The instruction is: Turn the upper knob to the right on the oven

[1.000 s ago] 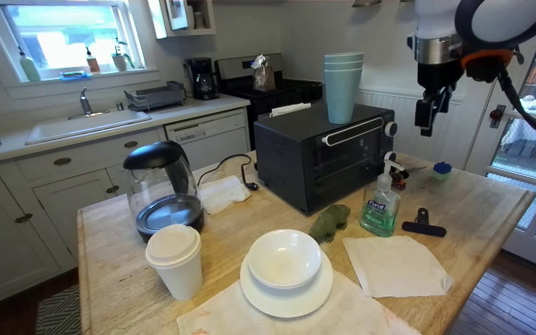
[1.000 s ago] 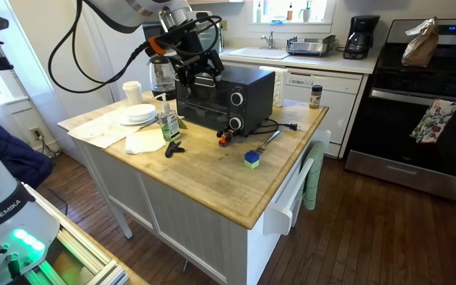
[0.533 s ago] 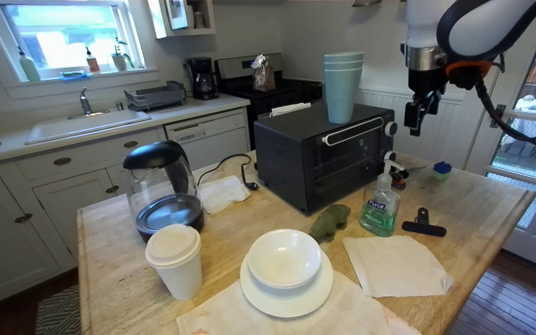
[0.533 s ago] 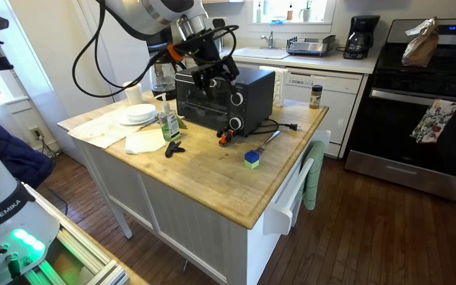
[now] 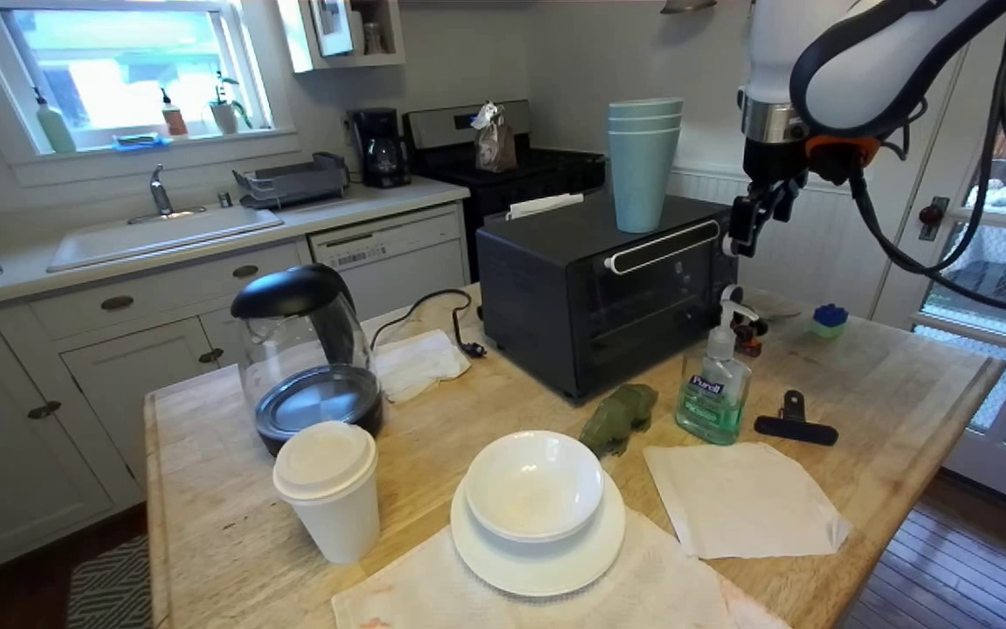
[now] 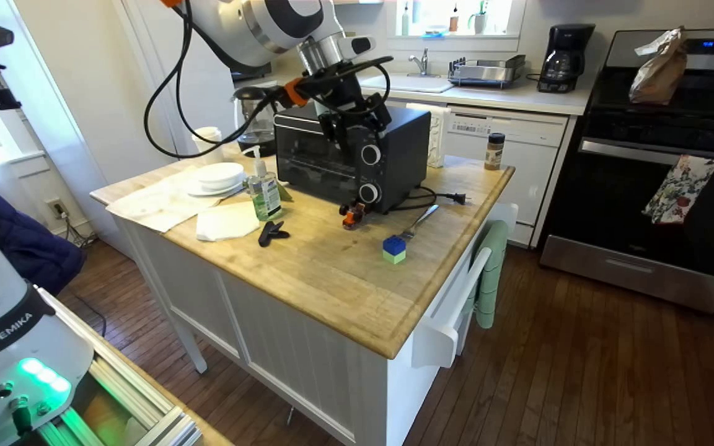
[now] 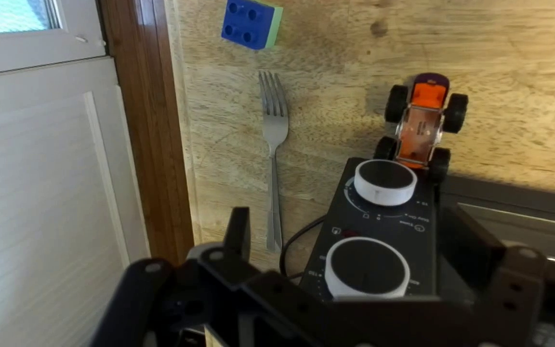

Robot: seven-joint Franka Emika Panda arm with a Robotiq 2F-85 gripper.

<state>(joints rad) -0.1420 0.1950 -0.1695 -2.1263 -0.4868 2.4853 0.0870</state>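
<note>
Black fingers (image 7: 237, 233) of mine stand wide apart, holding nothing; the upper knob (image 7: 367, 266) on the oven (image 5: 605, 297) shows between them in the wrist view

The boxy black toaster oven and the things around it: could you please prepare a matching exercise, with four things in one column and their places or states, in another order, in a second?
Things
1. Stack of light-blue tapered cups
2. Round white bowl
3. Blue-and-green studded toy block
4. Black two-fingered gripper

Places or states
A. Near the tines of a silver metal fork
B. On top of the boxy black toaster oven
C. Open, close to the round white-rimmed upper knob
D. On a round white plate

Right pairs: 1-B, 2-D, 3-A, 4-C
</note>
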